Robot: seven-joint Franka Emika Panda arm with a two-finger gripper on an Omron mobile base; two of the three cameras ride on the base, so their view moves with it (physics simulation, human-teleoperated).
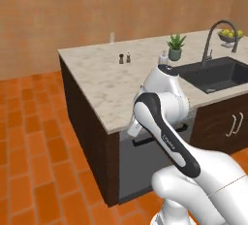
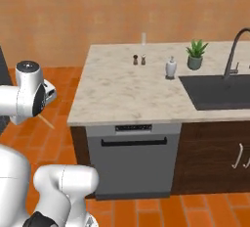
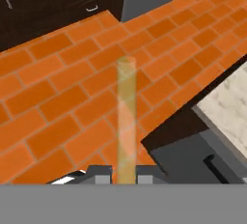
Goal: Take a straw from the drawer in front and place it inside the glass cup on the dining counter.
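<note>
The tan straw [image 3: 126, 121] sticks straight out from between my fingertips, and the gripper [image 3: 126, 175] is shut on it above the orange tile floor. In the right base view my hand [image 2: 45, 94] hangs left of the dining counter [image 2: 122, 94], and the straw's thin end [image 2: 47, 121] pokes out below it. The glass cup [image 2: 144, 38] stands upright at the counter's far edge, well away from the hand; it is faint in the left base view [image 1: 112, 37]. Dark drawer fronts [image 3: 72, 1] with small curved handles stand across the floor.
Two dark shakers [image 2: 139, 60], a white pump bottle [image 2: 171, 68], a potted plant [image 2: 195, 54] and a black sink [image 2: 219, 91] with a faucet share the slab. A grey dishwasher [image 2: 134, 160] sits under the counter's near edge. The counter corner [image 3: 229, 107] lies close on the hand's right.
</note>
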